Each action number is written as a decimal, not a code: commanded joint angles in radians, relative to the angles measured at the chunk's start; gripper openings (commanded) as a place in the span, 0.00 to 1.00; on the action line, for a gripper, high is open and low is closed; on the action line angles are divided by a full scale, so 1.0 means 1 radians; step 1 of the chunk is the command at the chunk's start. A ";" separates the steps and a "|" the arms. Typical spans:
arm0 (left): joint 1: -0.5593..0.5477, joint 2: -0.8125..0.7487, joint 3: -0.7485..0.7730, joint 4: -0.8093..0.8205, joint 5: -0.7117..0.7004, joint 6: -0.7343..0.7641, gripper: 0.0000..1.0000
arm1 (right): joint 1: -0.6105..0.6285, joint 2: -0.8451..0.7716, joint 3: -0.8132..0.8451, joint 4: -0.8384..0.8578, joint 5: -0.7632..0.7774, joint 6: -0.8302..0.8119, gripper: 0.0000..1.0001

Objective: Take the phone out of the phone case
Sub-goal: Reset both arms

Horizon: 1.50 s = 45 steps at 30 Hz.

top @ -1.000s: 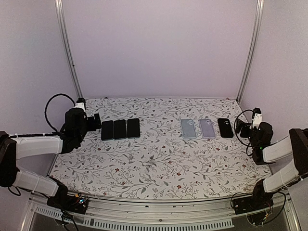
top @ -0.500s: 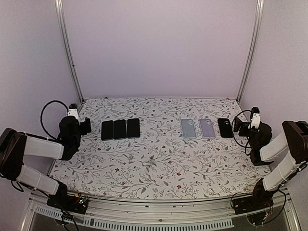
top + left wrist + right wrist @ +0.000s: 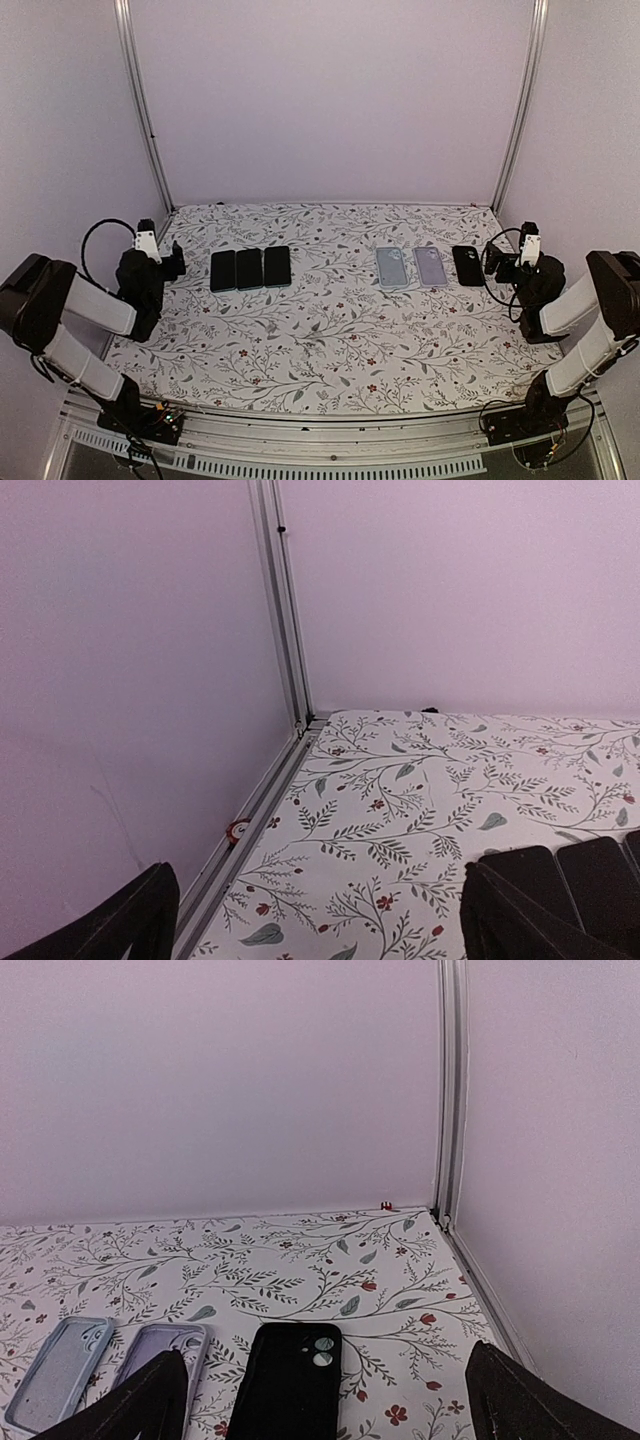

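Lying sorted: phones [image 3: 249, 269] grouped left, cases [image 3: 431, 267] grouped right, apparently separated; left gripper [image 3: 172, 262] and right gripper [image 3: 497, 262] are parked wide, empty.

A cloth [image 3: 330, 330] printed with grey-green leafy vines and small red flowers covers the table and reaches pale lilac walls [image 3: 330, 100] at the back and on both sides. A bare metal left post [image 3: 140, 110] and right post [image 3: 520, 110] stand in the two back corners, and a metal rail [image 3: 320, 440] runs along the near edge. A small red bit [image 3: 385, 1205] sits at the foot of the back wall, near the right post.
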 commanded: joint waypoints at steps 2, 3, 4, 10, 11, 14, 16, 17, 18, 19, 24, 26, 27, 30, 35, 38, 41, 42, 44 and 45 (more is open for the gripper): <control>0.034 0.060 -0.039 0.187 0.103 0.025 0.99 | 0.005 0.011 0.015 -0.007 -0.006 -0.007 0.99; 0.043 0.067 -0.037 0.194 0.116 0.019 0.99 | 0.005 0.011 0.015 -0.008 -0.006 -0.007 0.99; 0.058 0.064 -0.033 0.174 0.137 0.003 1.00 | 0.005 0.011 0.015 -0.008 -0.006 -0.006 0.99; 0.110 0.106 -0.086 0.289 0.261 -0.026 0.99 | 0.005 0.011 0.015 -0.008 -0.006 -0.006 0.99; 0.114 0.092 -0.072 0.234 0.272 -0.040 0.99 | 0.005 0.011 0.015 -0.008 -0.006 -0.007 0.99; 0.120 0.104 -0.053 0.218 0.270 -0.036 0.99 | 0.005 0.011 0.016 -0.008 -0.006 -0.006 0.99; 0.120 0.103 -0.053 0.214 0.262 -0.038 0.99 | 0.005 0.011 0.017 -0.007 -0.008 -0.007 0.99; 0.120 0.110 -0.055 0.235 0.261 -0.035 0.99 | 0.005 0.011 0.016 -0.008 -0.008 -0.007 0.99; 0.120 0.110 -0.056 0.236 0.261 -0.035 0.99 | 0.005 0.010 0.016 -0.008 -0.008 -0.006 0.99; 0.120 0.106 -0.055 0.226 0.261 -0.035 1.00 | 0.005 0.010 0.015 -0.008 -0.008 -0.007 0.99; 0.120 0.108 -0.057 0.230 0.261 -0.036 0.99 | 0.005 0.010 0.015 -0.008 -0.008 -0.007 0.99; 0.120 0.108 -0.057 0.229 0.261 -0.036 0.99 | 0.005 0.010 0.015 -0.008 -0.008 -0.006 0.99; 0.120 0.108 -0.057 0.230 0.261 -0.036 0.99 | 0.005 0.010 0.016 -0.008 -0.008 -0.007 0.99; 0.120 0.107 -0.057 0.230 0.261 -0.037 0.99 | 0.005 0.010 0.014 -0.008 -0.008 -0.007 0.99; 0.120 0.108 -0.057 0.230 0.261 -0.036 0.99 | 0.005 0.010 0.015 -0.008 -0.008 -0.007 0.99; 0.120 0.108 -0.057 0.230 0.261 -0.036 0.99 | 0.005 0.013 0.017 -0.008 -0.008 -0.007 0.99; 0.120 0.107 -0.057 0.230 0.261 -0.037 0.99 | 0.005 0.011 0.017 -0.008 -0.008 -0.007 0.99; 0.120 0.107 -0.057 0.230 0.260 -0.036 0.99 | 0.005 0.013 0.016 -0.008 -0.008 -0.007 0.99; 0.120 0.108 -0.057 0.230 0.261 -0.036 0.99 | 0.005 0.013 0.016 -0.008 -0.008 -0.007 0.99; 0.120 0.107 -0.057 0.230 0.261 -0.036 0.99 | 0.005 0.013 0.017 -0.008 -0.008 -0.006 0.99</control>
